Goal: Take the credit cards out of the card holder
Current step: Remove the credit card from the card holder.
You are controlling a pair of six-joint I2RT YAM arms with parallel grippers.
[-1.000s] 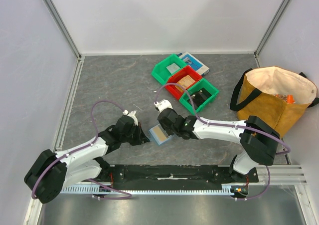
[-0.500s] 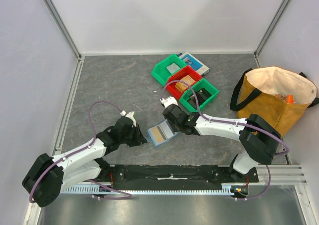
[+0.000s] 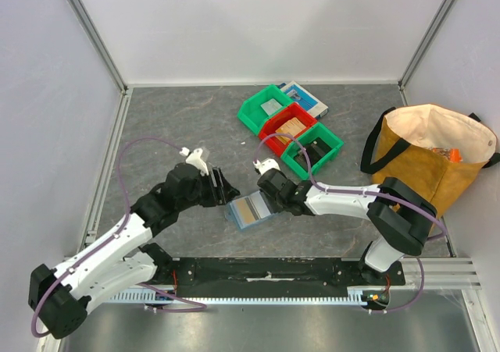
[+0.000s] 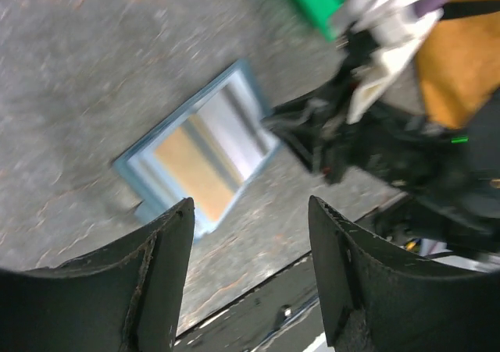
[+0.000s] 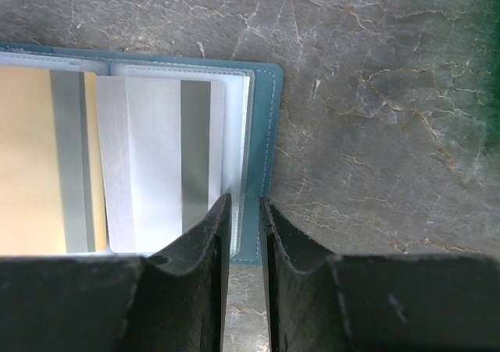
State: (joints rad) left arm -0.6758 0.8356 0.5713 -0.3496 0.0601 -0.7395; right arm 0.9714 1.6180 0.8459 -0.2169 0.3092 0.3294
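Right gripper [image 5: 244,205]: jaws drawn in to a narrow slit astride the right-hand border of the card holder [image 5: 263,118], apparently nipping that edge, though the contact itself lies hidden under the fingers; left gripper [image 4: 250,208]: jaws spread wide, nothing between them, hanging over the worktop [image 3: 172,126] just left of the holder and clear of it; holder lies open and flat on the worktop between the two grippers, towards the near edge; credit cards [image 5: 156,165] sit in its clear sleeves, a pale grey one with a darker stripe nearest the right jaws, a tan card [image 5: 27,157] beside it on the far side; farther back, well apart from the holder, a green bin [image 3: 269,108], a red bin [image 3: 287,126] and a second green bin [image 3: 314,147] in a slanting row; a tan bag [image 3: 433,165] stands at the right.
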